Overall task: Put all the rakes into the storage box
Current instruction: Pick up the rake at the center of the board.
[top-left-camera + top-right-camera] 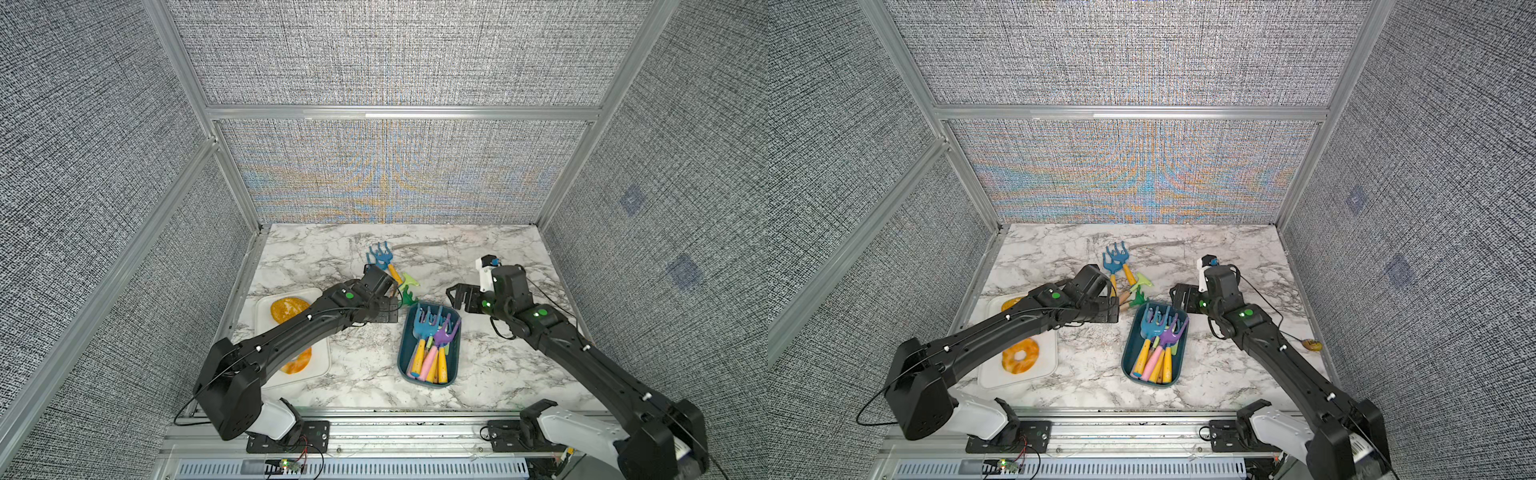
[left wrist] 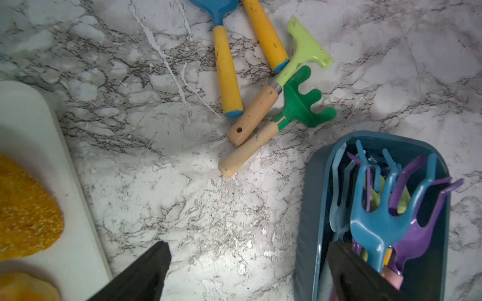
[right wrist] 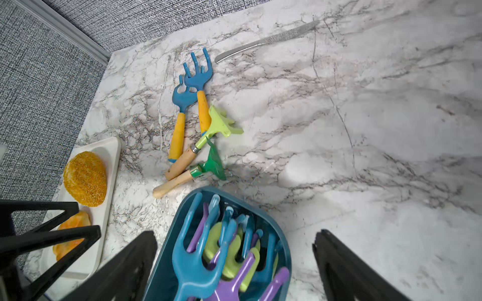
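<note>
Teal-blue storage box; blue rakes w/ yellow hdls, purple rake w/ pink hdl; marble-pattern tbl.

White tray on near-left part of marble table, long side along table's left edge. On tray: orange grainy dome at far end, yellow-orange ring at near end. Silver knife flat on table near back wall, well apart from tray. Small round yellowish thing at table's right edge, too small to identify. Grey woven wall panels in aluminium frame on three sides.
</note>
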{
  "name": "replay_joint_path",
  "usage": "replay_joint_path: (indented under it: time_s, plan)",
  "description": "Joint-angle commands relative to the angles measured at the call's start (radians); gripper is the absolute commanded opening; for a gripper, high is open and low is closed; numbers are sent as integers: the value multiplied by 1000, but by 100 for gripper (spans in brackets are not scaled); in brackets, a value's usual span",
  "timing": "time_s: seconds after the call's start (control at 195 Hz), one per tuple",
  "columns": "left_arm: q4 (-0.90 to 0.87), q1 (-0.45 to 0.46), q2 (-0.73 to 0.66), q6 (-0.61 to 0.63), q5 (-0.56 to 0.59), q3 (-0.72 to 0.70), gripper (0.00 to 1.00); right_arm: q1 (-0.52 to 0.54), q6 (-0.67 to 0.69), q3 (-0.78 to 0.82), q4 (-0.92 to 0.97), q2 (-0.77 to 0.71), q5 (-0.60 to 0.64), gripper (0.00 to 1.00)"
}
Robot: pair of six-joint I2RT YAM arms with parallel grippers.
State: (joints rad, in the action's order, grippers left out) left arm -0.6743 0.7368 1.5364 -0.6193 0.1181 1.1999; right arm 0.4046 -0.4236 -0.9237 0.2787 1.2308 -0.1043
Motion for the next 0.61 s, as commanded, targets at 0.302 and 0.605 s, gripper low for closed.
replay_joint_path:
  time_s: [0.302,0.605]
  plan:
    - [-118,-165,394,130,-81,403,77,-3,74,-210,35,269,-17,99]
    - [-229,-199,731,117,-9,724,65,-3,54,-71,-8,66,11,99]
